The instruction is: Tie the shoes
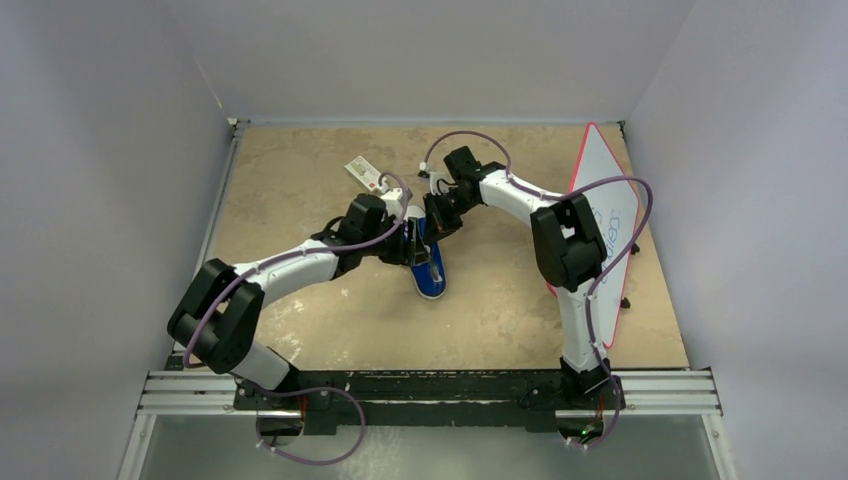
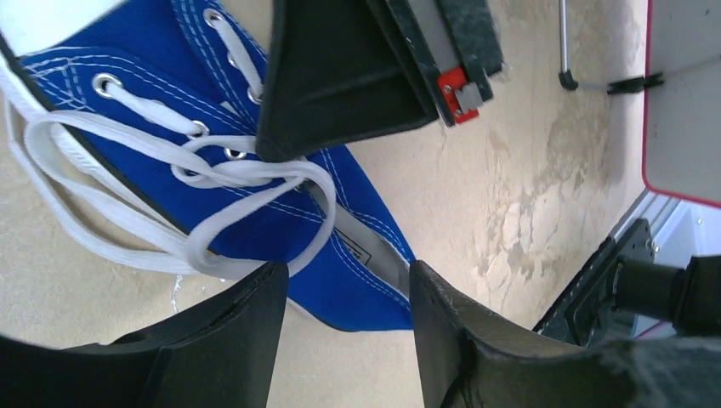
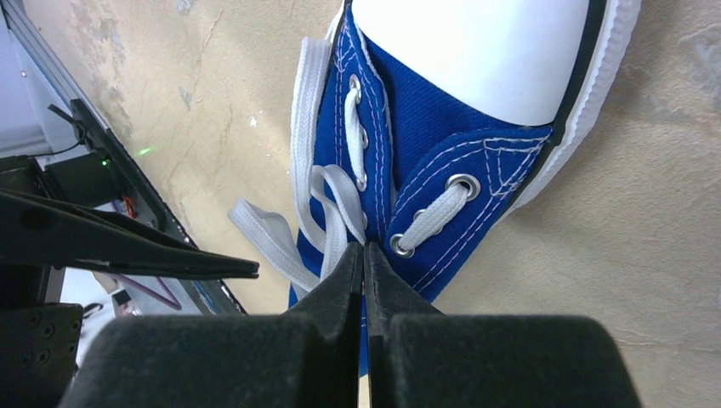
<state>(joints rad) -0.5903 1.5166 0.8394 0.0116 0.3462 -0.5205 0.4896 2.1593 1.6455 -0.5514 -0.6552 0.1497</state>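
The shoe (image 1: 430, 272), a blue canvas sneaker with a white toe cap, lies mid-table with its white laces (image 2: 127, 221) trailing loose beside it. My left gripper (image 1: 412, 246) stands open, its two fingers over the middle of the shoe and nothing held between them. A lace loop (image 2: 255, 246) lies by its left finger (image 2: 246, 331). My right gripper (image 3: 364, 248) is shut, its tips resting where the laces (image 3: 336, 204) cross on the tongue. Whether a lace is pinched I cannot see. In the left wrist view those tips (image 2: 265, 153) sit on the lace crossing.
A small white box with a red edge (image 1: 364, 172) lies behind the shoe. A white board with a red rim (image 1: 605, 215) leans at the right side on a thin stand (image 2: 565, 51). Grey walls enclose the table; the arms' rail (image 1: 430, 392) runs along the near edge.
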